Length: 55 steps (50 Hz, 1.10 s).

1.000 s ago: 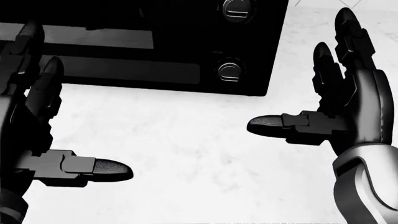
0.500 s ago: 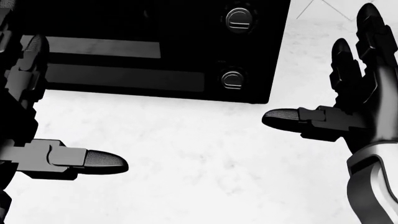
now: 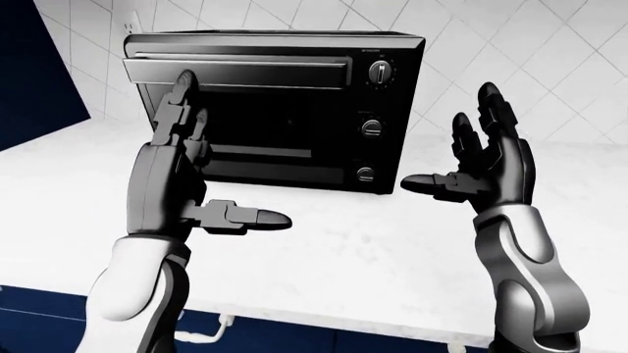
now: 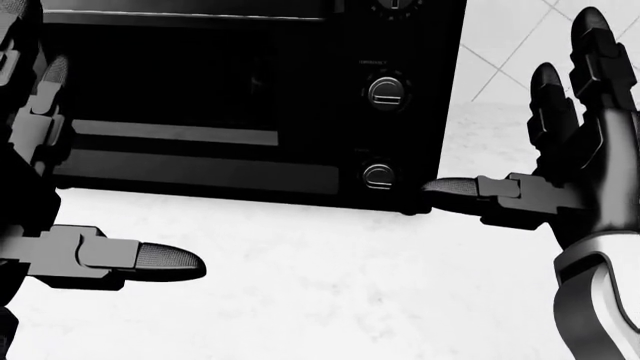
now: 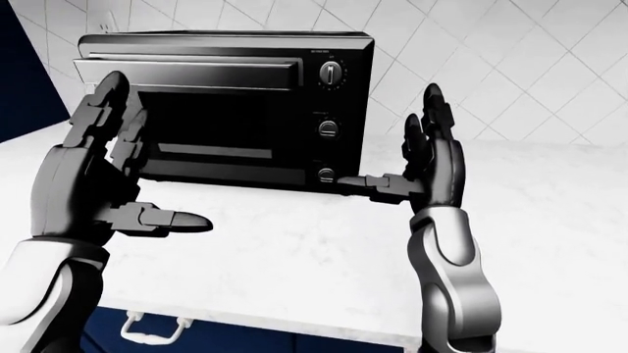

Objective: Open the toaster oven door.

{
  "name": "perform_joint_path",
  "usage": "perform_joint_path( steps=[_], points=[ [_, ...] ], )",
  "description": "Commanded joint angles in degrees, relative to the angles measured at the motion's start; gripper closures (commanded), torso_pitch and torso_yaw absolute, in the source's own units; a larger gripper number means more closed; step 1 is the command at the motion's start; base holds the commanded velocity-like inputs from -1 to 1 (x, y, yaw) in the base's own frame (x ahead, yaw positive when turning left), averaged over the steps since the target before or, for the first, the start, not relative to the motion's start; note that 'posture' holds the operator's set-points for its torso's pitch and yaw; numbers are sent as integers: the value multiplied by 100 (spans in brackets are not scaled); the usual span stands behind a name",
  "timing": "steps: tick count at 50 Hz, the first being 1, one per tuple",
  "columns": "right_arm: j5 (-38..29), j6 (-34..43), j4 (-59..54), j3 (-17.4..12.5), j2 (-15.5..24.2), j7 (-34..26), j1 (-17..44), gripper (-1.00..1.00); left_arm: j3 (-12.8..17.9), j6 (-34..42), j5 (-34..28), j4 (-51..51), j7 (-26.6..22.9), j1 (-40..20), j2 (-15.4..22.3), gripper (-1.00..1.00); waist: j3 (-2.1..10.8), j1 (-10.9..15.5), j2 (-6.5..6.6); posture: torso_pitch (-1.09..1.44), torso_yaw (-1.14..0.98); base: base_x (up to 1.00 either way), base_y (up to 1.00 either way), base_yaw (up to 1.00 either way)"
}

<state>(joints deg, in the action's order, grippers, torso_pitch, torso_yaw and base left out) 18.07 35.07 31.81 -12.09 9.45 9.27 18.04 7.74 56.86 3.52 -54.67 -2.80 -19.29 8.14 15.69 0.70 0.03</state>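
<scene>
At far left of left-eye view, left hand (image 3: 182, 184) raised, palm-side turned in, fingers straight up at 12 o'clock, thumb jutting toward 3 o'clock; released, grasping nothing. Fingertips (image 3: 182, 81) overlapping the door handle (image 3: 241, 70) in the picture, contact not confirmable; depth unclear. Toaster oven (image 3: 285, 103) at 12 to 1 o'clock from left hand, upright on white counter (image 3: 333, 250), against tiled wall (image 3: 510, 51). Door (image 3: 255, 118) shut, handle bar running horizontal, 9-to-3 axis, along door's top edge, so likely hinged at bottom and pulled down from top. Three knobs (image 3: 371, 126) stacked down right panel. Further right, right hand (image 3: 486, 173) also splayed wide, fingers at 12 o'clock, thumb pointing toward 9 o'clock at oven's lower right corner; released, empty. Handle at roughly 10 o'clock from right hand, well apart. Left hand judged nearer to handle, better placed for hooking over the bar. Task not begun: no grip yet on handle. Risk: fingers sliding off thin bar if curl comes too low.
</scene>
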Motion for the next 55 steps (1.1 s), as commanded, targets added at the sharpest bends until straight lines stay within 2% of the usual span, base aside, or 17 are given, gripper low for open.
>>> perform_joint_path(
  steps=[1,9,21,25,31,35,39,41,42,43,45,46,47,50,55],
  points=[
    [-8,-173,139,-23,35,-18,130,-100,13,-62,-25,-168,15,-188,38,-100,57,3,4,-40,0,0,0,0],
    [16,-147,236,-53,30,3,72,-100,-105,228,-143,-159,2,-528,108,-100,265,48,-4,-48,0,0,0,0],
    [49,-89,289,-73,45,33,84,-100,-229,272,-372,8,-99,-765,162,-100,536,83,-6,-60,0,0,0,0],
    [69,-10,387,-74,43,74,81,-100,-367,339,-652,209,-237,-1195,305,-100,590,99,-9,-60,0,0,0,0],
    [68,-34,416,-75,31,67,39,-100,-806,-18,-1712,926,-714,-1883,507,-100,608,116,-36,-60,0,0,0,0],
    [83,-67,406,-106,31,62,12,-100,-892,-407,-2512,1381,-1148,-2175,441,-100,607,114,-46,-60,0,0,0,0],
    [77,-129,350,-102,27,55,0,-100,-1100,-1392,-3743,2092,-1601,-2186,415,-100,611,101,-57,-60,0,0,0,0],
    [95,-105,383,-115,33,68,-1,-100,-1123,-2161,-4380,2583,-1726,-2093,337,-100,617,92,-68,-60,0,0,0,0],
    [98,-105,384,-115,35,69,-1,-100,-1038,-2290,-4533,2623,-1838,-2088,205,-100,618,89,-77,-60,0,0,0,0],
    [105,-124,367,-132,41,60,-6,-100,-1088,-2739,-4865,2911,-1802,-2041,225,-100,623,86,-84,-60,0,0,0,0],
    [109,-128,365,-132,44,63,-7,-100,-977,-2903,-5034,2955,-1916,-2038,70,-100,626,76,-95,-60,0,0,0,0],
    [115,-164,341,-148,45,53,-17,-100,-1092,-3484,-5439,3528,-1685,-2026,178,-100,627,71,-100,-60,0,0,0,0],
    [116,-178,331,-145,46,53,-20,-100,-1012,-3680,-5572,3708,-1676,-2063,83,-100,618,61,-106,-60,0,0,0,0],
    [132,-184,330,-158,60,55,-21,-100,-966,-4018,-5955,4046,-1784,-2062,-63,-100,636,49,-127,-60,0,0,0,0],
    [135,-229,332,-154,41,66,-62,-100,-964,-4646,-6626,4834,-1562,-2225,-80,-100,641,19,-131,-60,0,0,0,0]
  ],
)
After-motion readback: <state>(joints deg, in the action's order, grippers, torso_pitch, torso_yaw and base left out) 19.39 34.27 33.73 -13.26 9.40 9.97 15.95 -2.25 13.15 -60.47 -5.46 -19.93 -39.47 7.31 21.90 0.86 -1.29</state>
